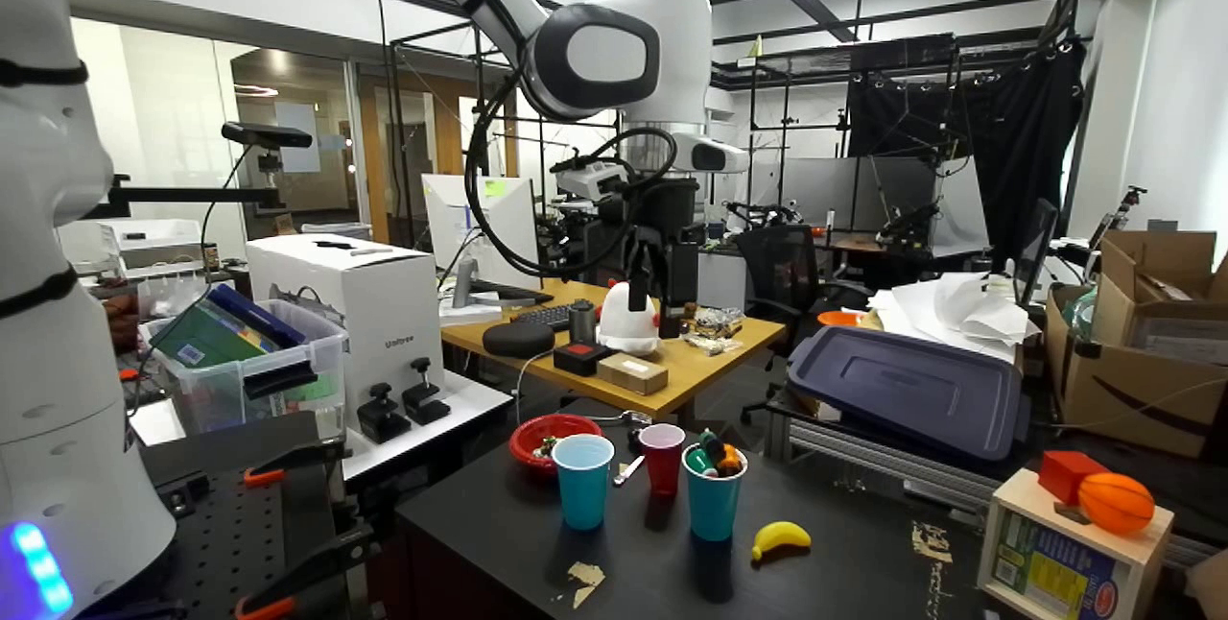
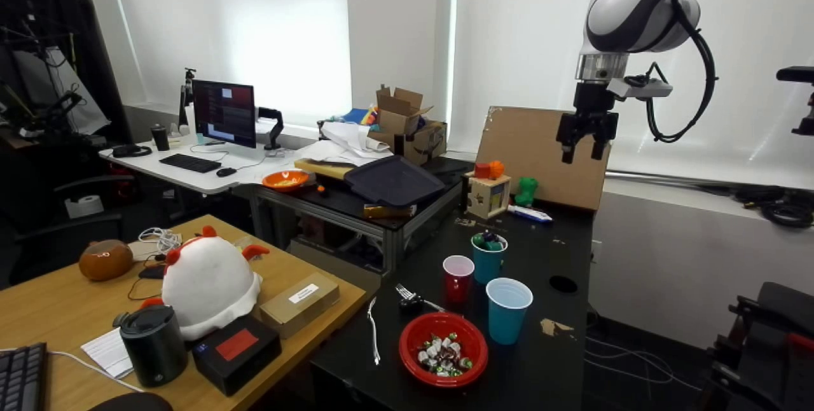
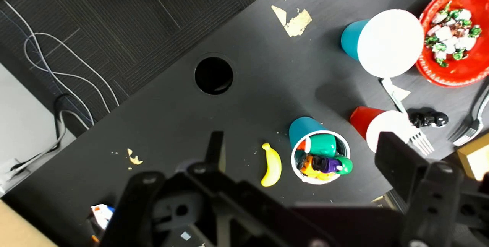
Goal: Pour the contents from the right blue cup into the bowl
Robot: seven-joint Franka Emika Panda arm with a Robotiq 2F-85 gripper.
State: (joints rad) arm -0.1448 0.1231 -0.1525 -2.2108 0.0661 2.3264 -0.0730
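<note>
1. You have the teal cup upright on the black table, filled with green, orange and purple toys.
2. Your red bowl holds small white, green and brown pieces.
3. Your gripper hangs high, fingers spread wide, holding nothing; in your wrist view the cup shows between them, well below.

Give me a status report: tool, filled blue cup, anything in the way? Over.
Tool open, empty, aloft. Filled blue cup upright, ungrasped, colorful items inside. Red cup and lighter blue cup may crowd its path to red bowl.
</note>
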